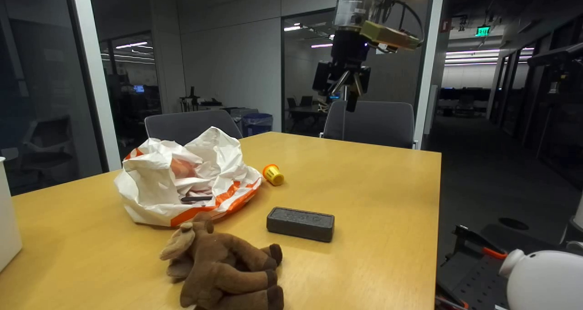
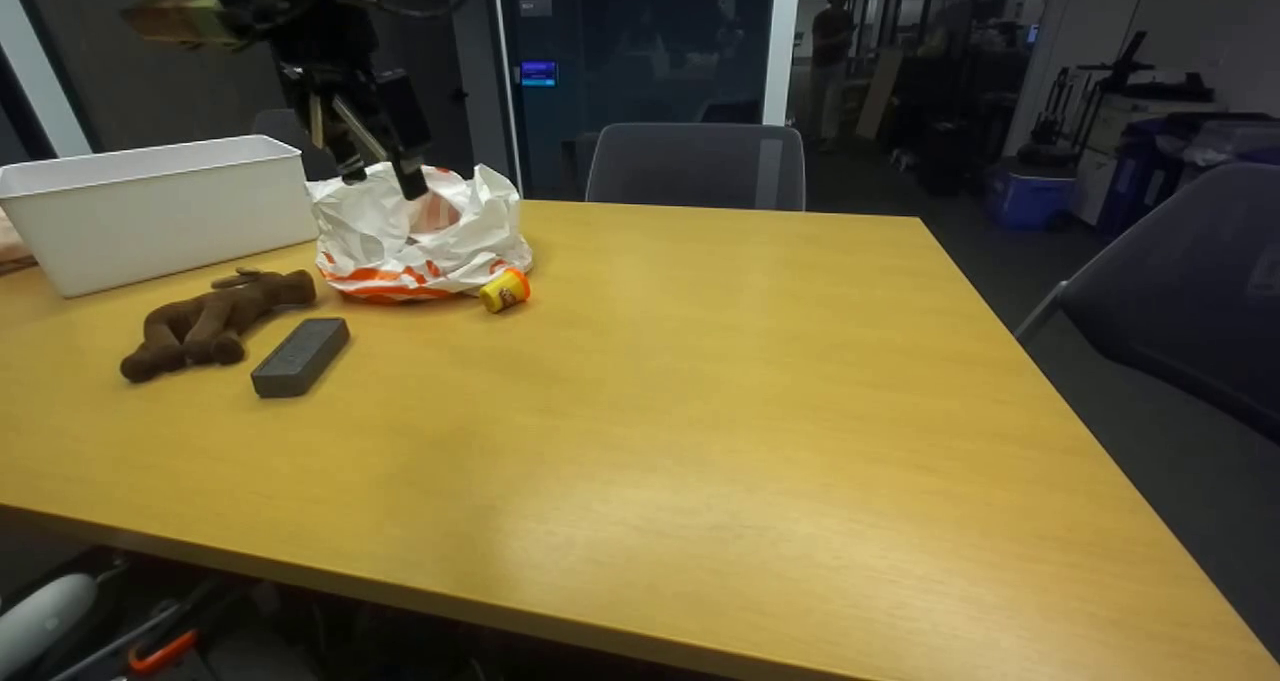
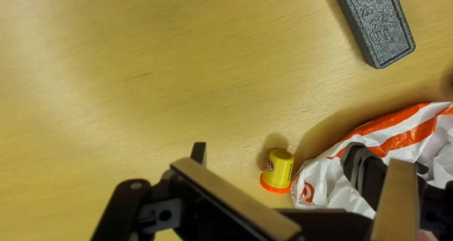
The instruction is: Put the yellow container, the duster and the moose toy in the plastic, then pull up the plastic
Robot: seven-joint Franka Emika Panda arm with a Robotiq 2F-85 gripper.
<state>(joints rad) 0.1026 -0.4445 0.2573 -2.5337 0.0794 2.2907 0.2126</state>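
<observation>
Left of the plastic bag (image 2: 440, 256), the plush moose (image 2: 215, 321) looks soft; I'd pinch its body. Front-left of the bag, the eraser (image 2: 301, 358) seems stiff: grip its sides. The gripper (image 2: 382, 183) hangs clear of the bag, fingers apart, empty. The bag's thin rim may slip. Just right of it, the rigid-looking yellow tub (image 2: 505, 290) suits a side grip. Smooth wooden table (image 2: 700, 411), dark glass wall (image 2: 640, 71) behind.
</observation>
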